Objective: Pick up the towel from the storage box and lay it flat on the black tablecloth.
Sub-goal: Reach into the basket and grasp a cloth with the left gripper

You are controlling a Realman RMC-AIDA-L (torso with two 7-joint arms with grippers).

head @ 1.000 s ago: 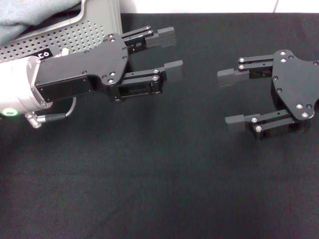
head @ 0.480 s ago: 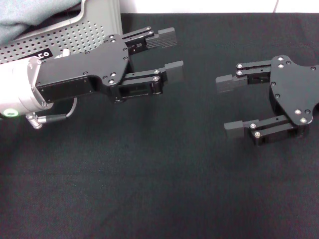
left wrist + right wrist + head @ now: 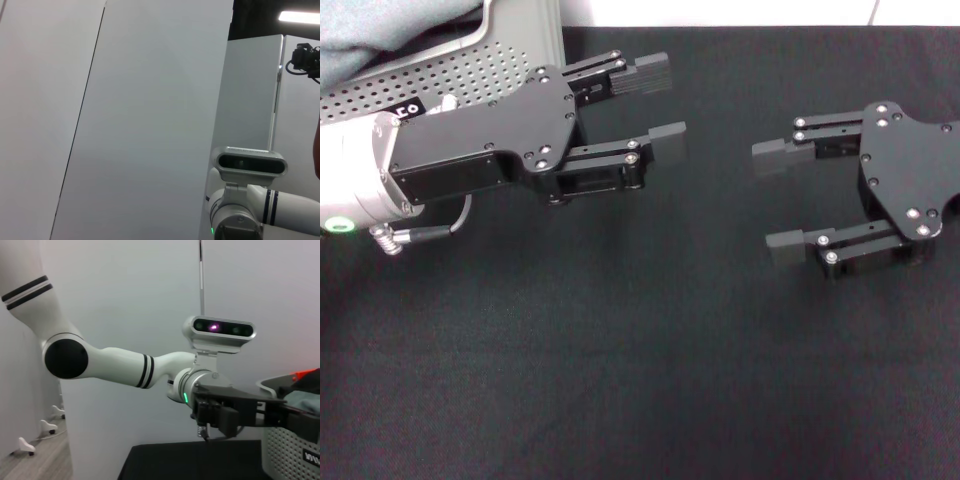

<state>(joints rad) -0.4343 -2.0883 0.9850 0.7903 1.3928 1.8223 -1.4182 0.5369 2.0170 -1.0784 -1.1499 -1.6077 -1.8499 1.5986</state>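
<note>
grey towel (image 3: 380, 35) lies bunched inside the storage box (image 3: 470, 60) at the black tablecloth's (image 3: 640, 380) far left corner, while left end effector (image 3: 658, 108) and right end effector (image 3: 782, 202) hover spread, empty, facing each other.

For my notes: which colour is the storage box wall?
Light grey with small round holes, on the storage box; head view.

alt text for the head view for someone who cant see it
Two open black grippers hover facing each other over the black tablecloth: left gripper, right gripper, both empty. The perforated grey storage box sits at far left, the grey towel inside it.
</note>
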